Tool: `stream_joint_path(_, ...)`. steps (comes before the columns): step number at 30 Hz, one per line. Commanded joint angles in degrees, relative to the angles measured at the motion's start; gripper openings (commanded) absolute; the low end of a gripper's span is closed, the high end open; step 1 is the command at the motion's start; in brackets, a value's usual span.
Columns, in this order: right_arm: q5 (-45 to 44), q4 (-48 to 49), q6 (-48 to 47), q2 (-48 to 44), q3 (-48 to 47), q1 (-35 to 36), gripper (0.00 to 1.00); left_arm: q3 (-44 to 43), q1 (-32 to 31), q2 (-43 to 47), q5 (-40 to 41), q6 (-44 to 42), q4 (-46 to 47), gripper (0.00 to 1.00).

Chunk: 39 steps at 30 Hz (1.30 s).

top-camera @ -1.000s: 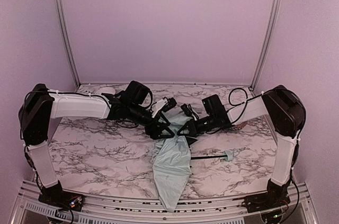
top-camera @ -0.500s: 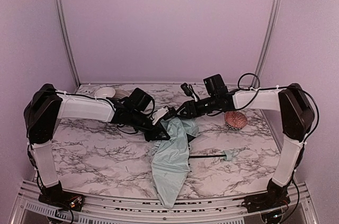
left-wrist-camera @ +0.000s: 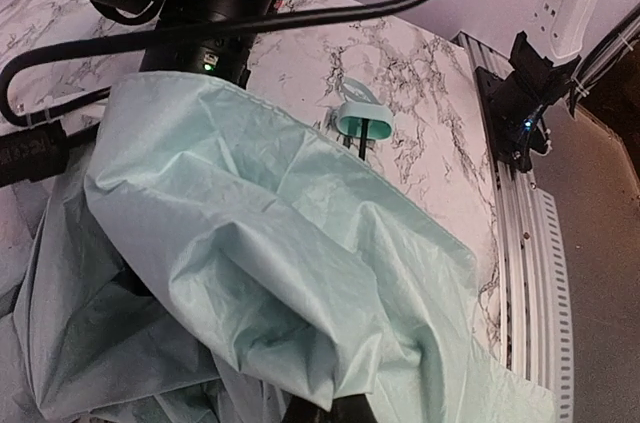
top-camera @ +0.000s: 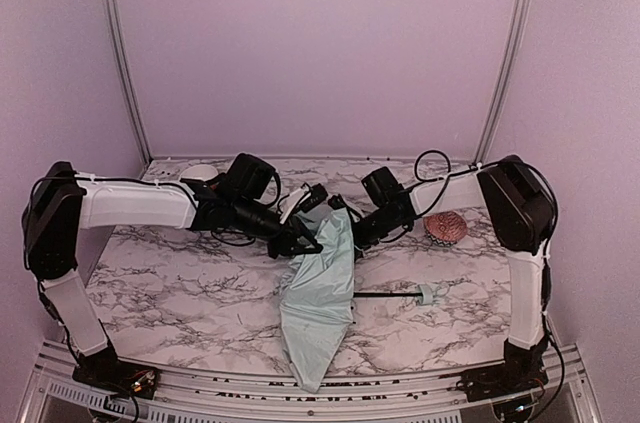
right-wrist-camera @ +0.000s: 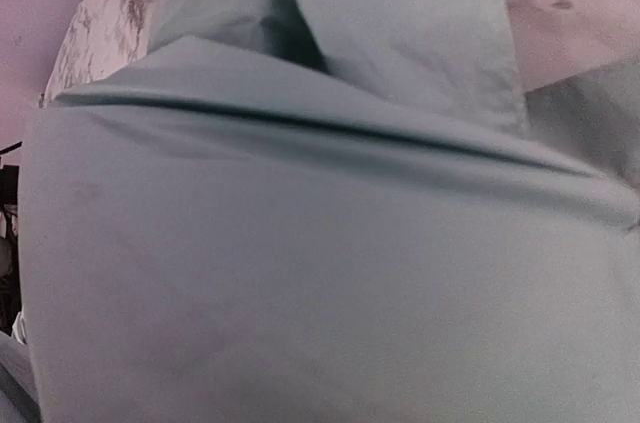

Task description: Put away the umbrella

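1 umbrella [top-camera: 318, 308] lies on the marble table [top-camera: 180, 283], its mint top end raised between the 2 claws. The left claw [top-camera: 298, 245] is clamped on the fabric edge; the right claw [top-camera: 352, 243] just opposite is smothered in fabric, its jaws impossible to read. 1 pink lump [top-camera: 444, 227] sits right of that claw
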<state>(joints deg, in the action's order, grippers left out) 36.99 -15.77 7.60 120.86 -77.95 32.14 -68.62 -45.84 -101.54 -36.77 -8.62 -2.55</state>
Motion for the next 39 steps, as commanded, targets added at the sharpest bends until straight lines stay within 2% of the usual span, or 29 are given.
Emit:
stream_joint_path(1,8.79,1.23,-0.78,0.40,-0.13,3.69,0.19,-0.01,1.48,1.29,-2.26,6.81,7.07,0.00)
stream_joint_path(2,10.03,2.30,-0.29,0.38,0.81,4.07,0.15,0.56,2.59,1.23,-2.29,9.95,11.54,0.00)
stream_joint_path(4,12.54,3.91,0.50,0.34,2.33,4.62,0.10,1.15,4.80,0.71,-1.30,14.45,14.76,0.00)
stream_joint_path(10,14.80,4.85,0.44,-0.80,4.26,5.05,0.08,0.89,6.50,-4.62,5.15,11.46,9.28,0.00)
stream_joint_path(14,14.99,4.96,1.10,-2.05,4.44,4.59,0.12,2.78,6.47,-7.47,5.93,10.82,7.35,0.00)
stream_joint_path(19,12.23,5.44,4.57,-6.22,7.35,0.77,0.23,5.02,6.49,-8.63,6.72,10.11,7.29,0.00)
stream_joint_path(24,5.87,5.59,7.72,-17.25,14.93,-6.07,0.31,5.49,6.47,-10.76,6.69,9.12,5.92,0.00)
stream_joint_path(26,1.88,4.39,6.24,-22.33,17.11,-6.49,0.33,5.45,6.51,-11.63,6.48,8.90,5.67,0.00)
stream_joint_path(29,-1.69,5.05,0.35,-31.19,19.26,-2.01,0.39,5.13,6.50,-12.75,6.83,8.69,5.06,0.00)
stream_joint_path(32,-9.74,6.61,-13.20,-40.75,22.16,9.26,0.48,5.07,6.47,-13.45,7.30,8.22,4.53,0.00)
stream_joint_path(35,-15.20,10.19,-23.77,-47.83,26.64,21.22,0.62,4.95,6.47,-14.12,7.45,8.01,4.35,0.00)
stream_joint_path(39,-17.43,16.00,-26.68,-50.96,30.17,30.99,0.83,4.55,6.52,-14.58,7.56,8.03,4.11,0.00)
